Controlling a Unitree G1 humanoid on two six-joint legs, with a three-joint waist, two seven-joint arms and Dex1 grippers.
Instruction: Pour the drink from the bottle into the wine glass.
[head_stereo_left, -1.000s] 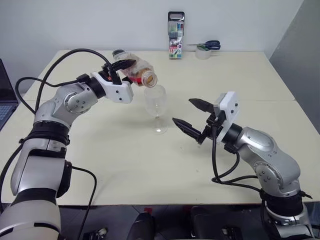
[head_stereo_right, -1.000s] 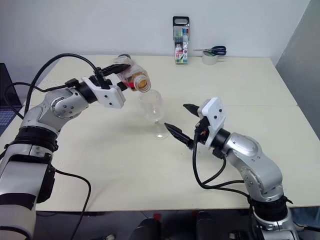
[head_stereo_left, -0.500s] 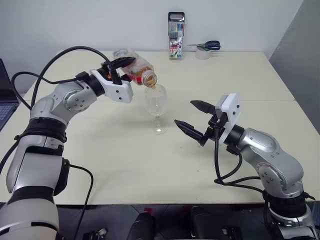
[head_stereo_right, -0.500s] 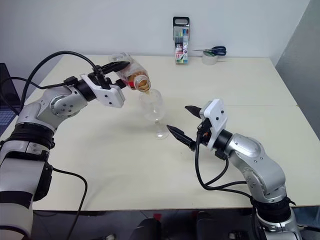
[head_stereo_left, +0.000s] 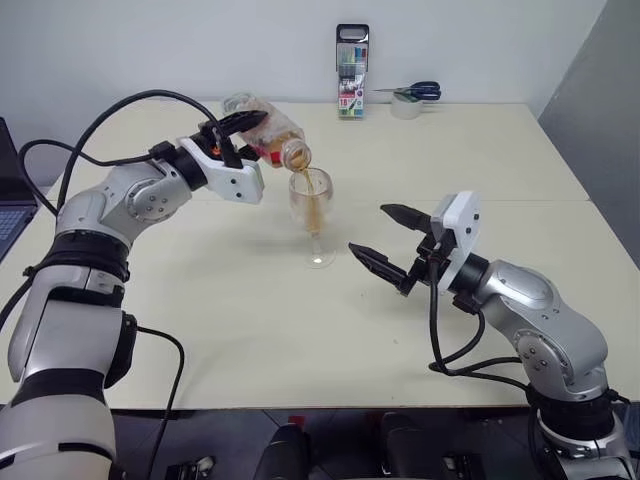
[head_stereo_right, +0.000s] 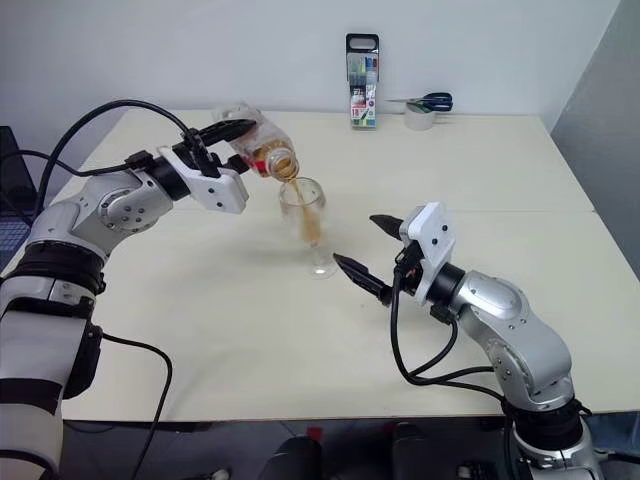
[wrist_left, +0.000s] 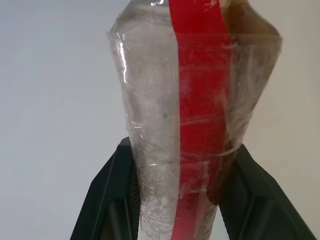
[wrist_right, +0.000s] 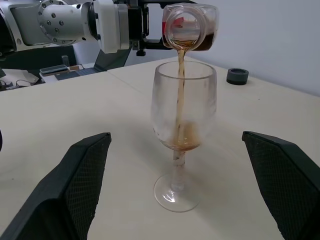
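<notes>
My left gripper (head_stereo_left: 252, 138) is shut on the clear bottle (head_stereo_left: 268, 134), which lies tilted with its open mouth just above the rim of the wine glass (head_stereo_left: 312, 200). A thin amber stream of the drink (wrist_right: 180, 95) falls from the mouth into the bowl and pools at its bottom. In the left wrist view the bottle (wrist_left: 200, 100) with its red label strip sits between my black fingers (wrist_left: 107, 200). The glass stands upright on the table. My right gripper (head_stereo_left: 368, 228) is open, level, just right of the glass stem and apart from it.
A marker-pen case (head_stereo_left: 352, 70) stands at the table's far edge, with scissors on a tape roll (head_stereo_left: 410, 95) beside it. A laptop (head_stereo_left: 8, 200) lies at the left edge. A small dark cap-like thing (wrist_right: 237, 76) rests on the table beyond the glass.
The bottle has tipped further over the glass and the drink now streams into the bowl, which was empty a second ago. My right gripper has kept its place.
</notes>
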